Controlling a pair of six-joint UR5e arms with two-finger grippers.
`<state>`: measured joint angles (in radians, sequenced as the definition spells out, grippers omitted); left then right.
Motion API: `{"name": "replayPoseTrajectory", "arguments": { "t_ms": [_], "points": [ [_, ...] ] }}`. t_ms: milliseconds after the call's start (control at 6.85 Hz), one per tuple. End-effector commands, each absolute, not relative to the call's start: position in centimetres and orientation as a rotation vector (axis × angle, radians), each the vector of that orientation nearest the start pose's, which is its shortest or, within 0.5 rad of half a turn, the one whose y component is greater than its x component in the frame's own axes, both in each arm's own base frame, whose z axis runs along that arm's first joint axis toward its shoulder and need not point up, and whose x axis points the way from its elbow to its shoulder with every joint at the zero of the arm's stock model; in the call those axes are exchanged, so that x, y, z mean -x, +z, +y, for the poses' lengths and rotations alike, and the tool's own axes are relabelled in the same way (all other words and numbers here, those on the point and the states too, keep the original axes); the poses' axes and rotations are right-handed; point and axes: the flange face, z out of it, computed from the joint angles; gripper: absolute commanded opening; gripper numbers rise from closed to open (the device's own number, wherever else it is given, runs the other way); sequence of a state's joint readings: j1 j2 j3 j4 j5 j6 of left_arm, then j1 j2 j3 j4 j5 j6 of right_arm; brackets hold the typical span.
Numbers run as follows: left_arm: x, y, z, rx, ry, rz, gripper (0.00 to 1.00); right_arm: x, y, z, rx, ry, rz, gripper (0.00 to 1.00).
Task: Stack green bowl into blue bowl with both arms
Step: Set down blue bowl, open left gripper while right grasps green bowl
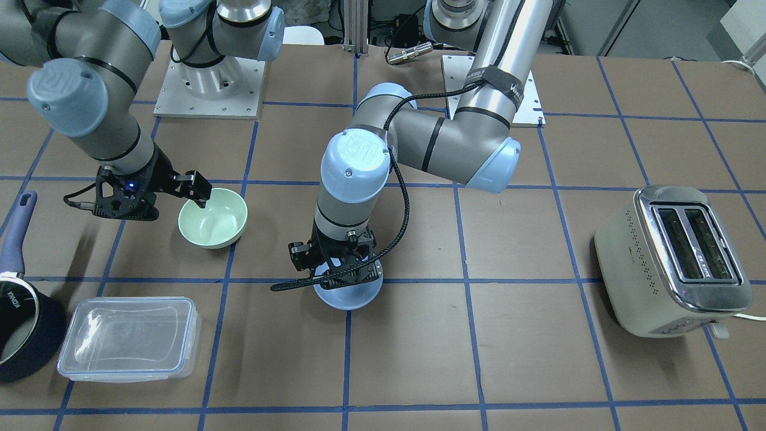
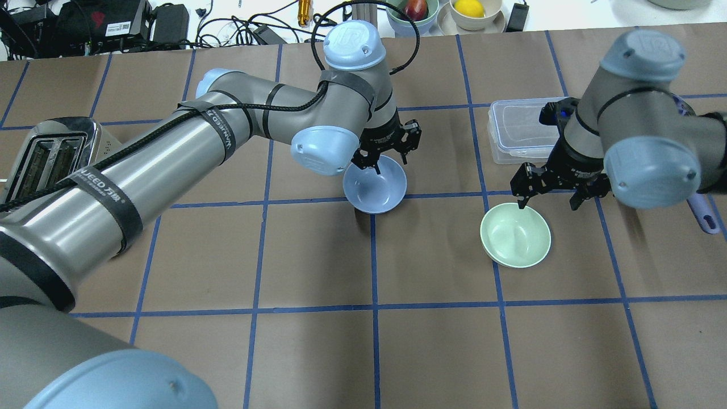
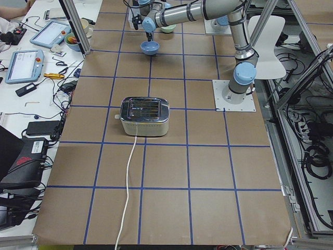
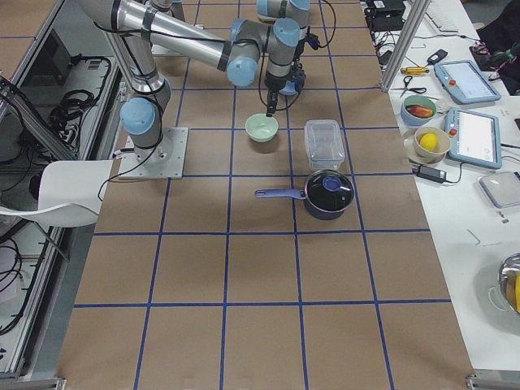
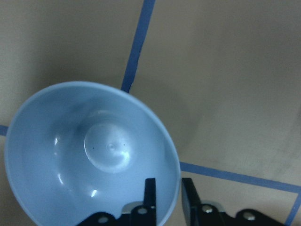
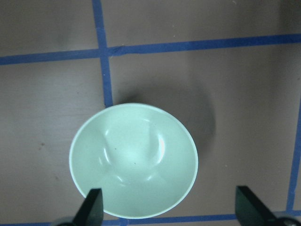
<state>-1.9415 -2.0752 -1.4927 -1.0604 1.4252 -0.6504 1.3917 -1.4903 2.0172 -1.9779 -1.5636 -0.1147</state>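
The blue bowl (image 2: 375,184) is near the table's middle on a blue tape line. My left gripper (image 5: 168,200) is half open and opening over its rim, one finger inside (image 5: 150,195) and one outside the wall. I cannot tell whether the bowl is lifted off the table. It also shows in the front view (image 1: 348,296), mostly under the left gripper (image 1: 335,269). The green bowl (image 2: 515,234) stands upright and empty on the table to the right. My right gripper (image 2: 548,196) is open and hovers over its far rim. In the right wrist view its fingers (image 6: 94,205) are spread wider than the green bowl (image 6: 134,157).
A clear lidded plastic container (image 1: 128,338) and a dark saucepan with a purple handle (image 1: 24,326) lie just beyond the green bowl. A cream toaster (image 1: 673,257) stands at the table's left end. Fruit bowls (image 2: 474,11) sit off the far edge.
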Motion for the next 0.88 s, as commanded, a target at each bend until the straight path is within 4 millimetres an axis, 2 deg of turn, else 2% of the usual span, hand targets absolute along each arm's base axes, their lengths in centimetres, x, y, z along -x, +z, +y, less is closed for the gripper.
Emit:
{"name": "replayPoseTrajectory", "arguments": {
  "t_ms": [0, 146, 292, 438, 584, 730],
  "points": [
    [31.4, 34.0, -58.3, 0.372, -0.067, 3.285, 1.0, -3.0, 20.8, -46.2, -0.136, 0.161, 3.111, 0.99],
    [26.7, 37.7, -58.3, 0.181, -0.055, 3.281, 1.0, -2.9, 20.5, -46.0, -0.136, 0.184, 3.108, 0.7],
    [21.3, 40.6, -57.8, -0.013, -0.035, 3.237, 1.0, -2.9, 19.8, -45.6, -0.14, 0.234, 3.101, 0.24],
    [16.4, 42.6, -56.3, -0.146, 0.024, 3.159, 1.0, -2.9, 19.7, -45.6, -0.14, 0.239, 3.1, 0.0],
    [12.0, 45.3, -54.9, -0.247, 0.042, 3.139, 1.0, -2.8, 19.7, -45.6, -0.143, 0.241, 3.099, 0.0],
    [8.8, 49.1, -53.4, -0.256, -0.061, 3.135, 1.0, -2.8, 19.8, -45.6, -0.145, 0.237, 3.1, 0.0]
  ]
}}
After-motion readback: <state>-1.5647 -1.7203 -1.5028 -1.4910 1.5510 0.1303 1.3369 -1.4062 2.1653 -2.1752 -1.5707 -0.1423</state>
